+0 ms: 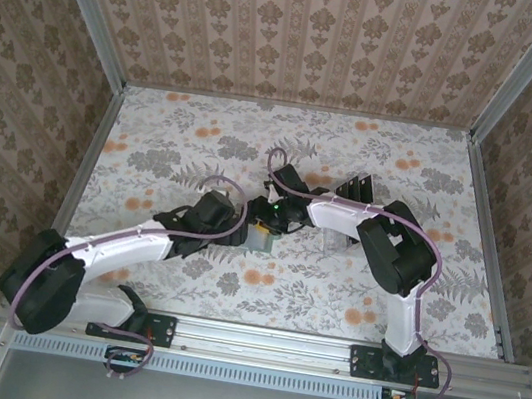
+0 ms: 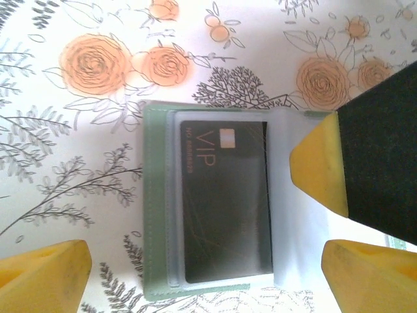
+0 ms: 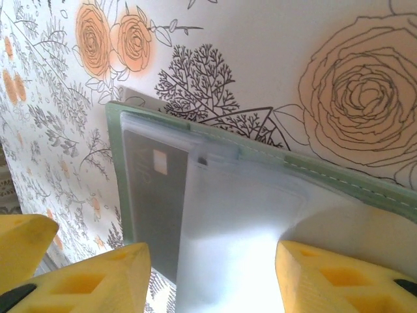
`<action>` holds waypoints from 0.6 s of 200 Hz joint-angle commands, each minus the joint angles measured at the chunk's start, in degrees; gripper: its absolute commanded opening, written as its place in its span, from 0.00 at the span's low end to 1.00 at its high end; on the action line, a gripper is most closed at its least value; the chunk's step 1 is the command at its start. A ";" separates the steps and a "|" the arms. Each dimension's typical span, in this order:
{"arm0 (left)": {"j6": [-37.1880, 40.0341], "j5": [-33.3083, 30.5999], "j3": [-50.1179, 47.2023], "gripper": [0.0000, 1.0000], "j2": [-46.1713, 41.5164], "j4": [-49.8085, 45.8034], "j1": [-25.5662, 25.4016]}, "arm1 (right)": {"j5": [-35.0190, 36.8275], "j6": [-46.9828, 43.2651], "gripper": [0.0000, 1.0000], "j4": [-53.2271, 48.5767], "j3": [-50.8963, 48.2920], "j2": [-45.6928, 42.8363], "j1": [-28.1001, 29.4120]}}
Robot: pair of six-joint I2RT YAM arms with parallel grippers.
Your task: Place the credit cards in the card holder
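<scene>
The green card holder (image 1: 260, 238) lay open on the flowered table (image 1: 401, 180), about in its middle, between the two arms. One black card (image 2: 225, 208) sat inside its clear pocket. The left claw (image 2: 205, 280) hung over the holder with its fingers wide apart and held nothing. The right claw (image 3: 215, 274) stood at the clear flap (image 3: 241, 228), its fingers partly apart on both sides of it. I could not tell if it pinched the flap.
</scene>
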 commanded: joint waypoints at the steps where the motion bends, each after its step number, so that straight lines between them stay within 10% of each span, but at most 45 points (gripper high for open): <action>1: -1.29 -2.01 -0.07 1.00 -2.63 -1.09 1.66 | -1.86 0.36 0.55 -0.88 1.53 1.37 0.42; 120: 2.45 2.40 -5.56 1.00 -2.28 6.95 1.55 | -2.09 1.17 0.55 -1.11 4.04 4.33 1.12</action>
